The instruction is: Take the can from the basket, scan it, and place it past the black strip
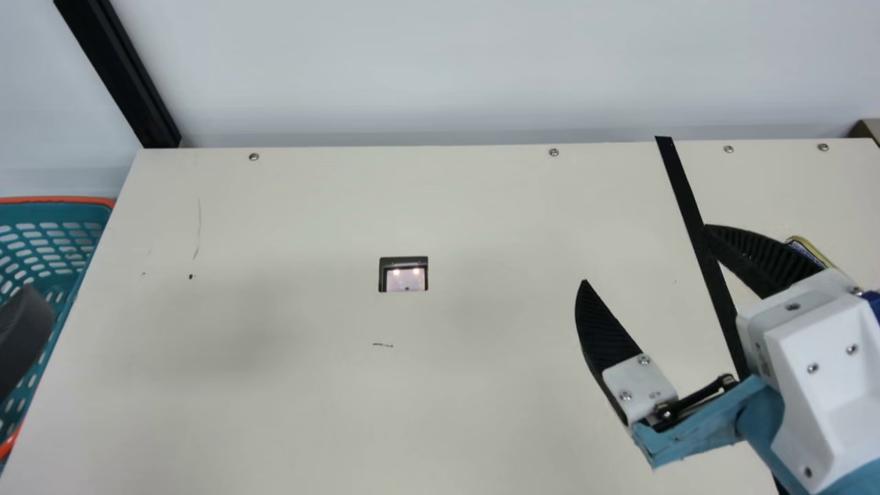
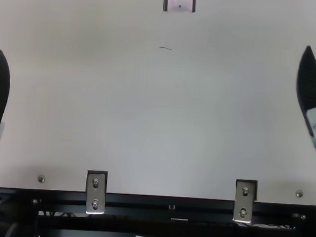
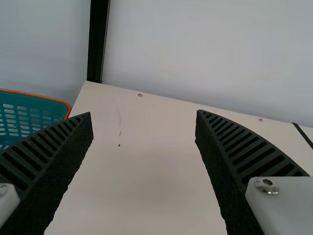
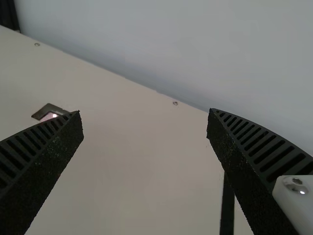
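Can [image 1: 810,250]: likely the gold-rimmed thing at the right of the main view, partly hidden.
Right gripper [image 1: 645,254]: jaws spread, empty.
Left gripper [image 3: 144,114]: jaws spread, empty.
Black strip [image 1: 682,182]: can apparently past it; placing looks finished; next, back the right jaws off without nudging it.

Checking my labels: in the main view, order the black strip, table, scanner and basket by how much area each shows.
1. Table
2. Basket, cut off at the edge
3. Black strip, partly behind the right claw
4. Scanner
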Action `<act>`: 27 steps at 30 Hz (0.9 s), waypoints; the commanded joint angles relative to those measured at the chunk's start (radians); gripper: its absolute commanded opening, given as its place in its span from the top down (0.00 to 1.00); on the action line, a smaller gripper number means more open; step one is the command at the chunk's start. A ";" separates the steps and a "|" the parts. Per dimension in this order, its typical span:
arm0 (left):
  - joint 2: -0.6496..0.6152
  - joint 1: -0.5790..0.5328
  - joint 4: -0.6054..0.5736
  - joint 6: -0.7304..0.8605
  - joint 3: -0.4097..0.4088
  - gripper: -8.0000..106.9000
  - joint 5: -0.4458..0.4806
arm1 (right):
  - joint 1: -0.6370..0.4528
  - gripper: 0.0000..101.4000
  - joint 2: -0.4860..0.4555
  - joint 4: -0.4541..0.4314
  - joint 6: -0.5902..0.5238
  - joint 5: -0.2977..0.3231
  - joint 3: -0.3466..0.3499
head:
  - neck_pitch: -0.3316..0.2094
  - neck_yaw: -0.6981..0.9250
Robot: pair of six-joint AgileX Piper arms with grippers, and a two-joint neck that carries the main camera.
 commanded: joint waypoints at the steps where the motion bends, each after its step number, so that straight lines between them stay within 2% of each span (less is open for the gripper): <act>1: 0.000 0.000 0.000 0.000 0.000 0.15 0.000 | -0.007 0.00 -0.016 -0.010 -0.007 0.149 -0.016 | -0.030 0.013; 6: 0.000 0.000 0.000 0.000 0.000 0.15 0.000 | -0.044 0.00 -0.081 0.009 -0.024 0.238 -0.013 | -0.030 0.013; 10: 0.000 0.000 0.000 0.000 0.000 0.15 0.000 | -0.089 0.00 -0.142 0.046 -0.024 0.258 0.024 | -0.030 0.013; 15: 0.000 0.000 0.000 0.000 0.000 0.15 0.000 | -0.151 0.00 -0.216 0.103 0.001 0.218 0.104 | -0.030 0.013; 22: 0.000 0.000 0.000 0.000 0.000 0.15 0.000 | -0.203 0.00 -0.290 0.172 0.067 0.118 0.232 | -0.030 0.013; 23: 0.000 0.000 0.000 0.000 0.000 0.15 0.000 | -0.200 0.00 -0.282 0.164 0.058 0.141 0.200 | -0.030 0.013; 27: 0.000 0.000 0.000 0.000 0.000 0.15 0.000 | -0.202 0.00 -0.291 0.173 0.067 0.124 0.234 | -0.030 0.013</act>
